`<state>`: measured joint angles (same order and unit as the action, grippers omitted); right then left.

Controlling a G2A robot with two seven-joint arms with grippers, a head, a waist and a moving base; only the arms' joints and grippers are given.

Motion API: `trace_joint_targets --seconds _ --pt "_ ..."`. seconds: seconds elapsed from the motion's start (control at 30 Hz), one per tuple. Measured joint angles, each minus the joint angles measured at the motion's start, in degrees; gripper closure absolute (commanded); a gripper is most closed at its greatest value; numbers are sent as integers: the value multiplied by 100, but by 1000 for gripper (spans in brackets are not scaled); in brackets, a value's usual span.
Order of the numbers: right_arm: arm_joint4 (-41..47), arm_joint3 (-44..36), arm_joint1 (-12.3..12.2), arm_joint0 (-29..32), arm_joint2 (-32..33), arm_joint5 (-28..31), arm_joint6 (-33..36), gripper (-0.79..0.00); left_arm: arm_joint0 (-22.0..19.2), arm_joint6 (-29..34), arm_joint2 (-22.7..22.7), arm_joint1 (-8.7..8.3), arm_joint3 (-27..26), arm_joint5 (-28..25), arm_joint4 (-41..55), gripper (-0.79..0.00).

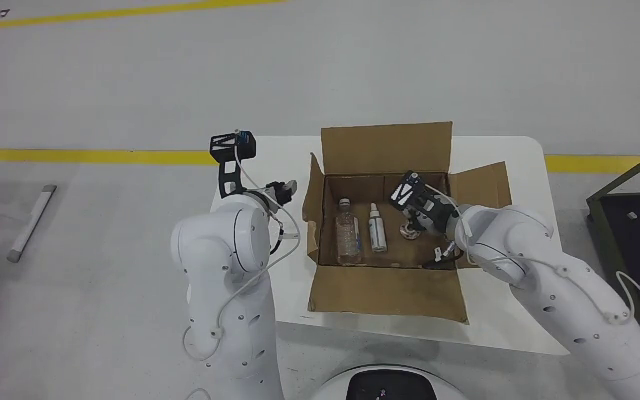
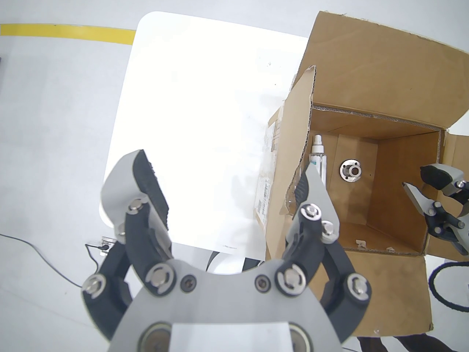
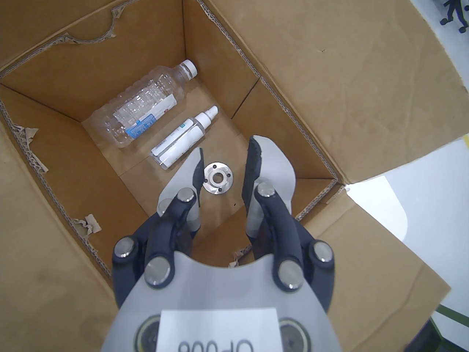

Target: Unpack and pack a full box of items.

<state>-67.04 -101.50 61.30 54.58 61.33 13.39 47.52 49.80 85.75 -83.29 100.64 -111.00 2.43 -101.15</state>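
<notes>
An open cardboard box (image 1: 386, 150) stands on the white table (image 1: 500, 320). On its floor lie a clear plastic bottle (image 3: 141, 106), a small white spray bottle (image 3: 185, 137) and a round metal flange (image 3: 217, 178). My right gripper (image 3: 227, 147) hangs open inside the box, straight above the flange and not touching it; it also shows from the left wrist (image 2: 421, 179). My left gripper (image 2: 224, 162) is open and holds nothing, high over the bare table left of the box (image 2: 366, 74). From above, the bottle (image 1: 346, 230), spray bottle (image 1: 377, 228) and flange (image 1: 409, 233) lie side by side.
All four box flaps are folded outward; the left flap (image 2: 298, 111) stands up with a torn edge. Bare table (image 2: 190, 93) lies left of the box. A yellow line (image 1: 100, 156) crosses the floor, a grey bar (image 1: 30, 222) lies on it, and a dark frame (image 1: 615, 215) stands right.
</notes>
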Motion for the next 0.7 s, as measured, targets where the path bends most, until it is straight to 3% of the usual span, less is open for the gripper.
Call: trace_joint_targets --seconds 0.37,0.53,0.7 --pt "-88 20 41 72 61 -109 -386 0 0 0 0 0 0 0 0 -785" --pt "-86 -122 42 245 432 -383 -1613 0 0 0 0 0 0 0 0 -785" --pt "409 -197 -8 552 1204 -329 -2827 0 0 0 0 0 0 0 0 -785"
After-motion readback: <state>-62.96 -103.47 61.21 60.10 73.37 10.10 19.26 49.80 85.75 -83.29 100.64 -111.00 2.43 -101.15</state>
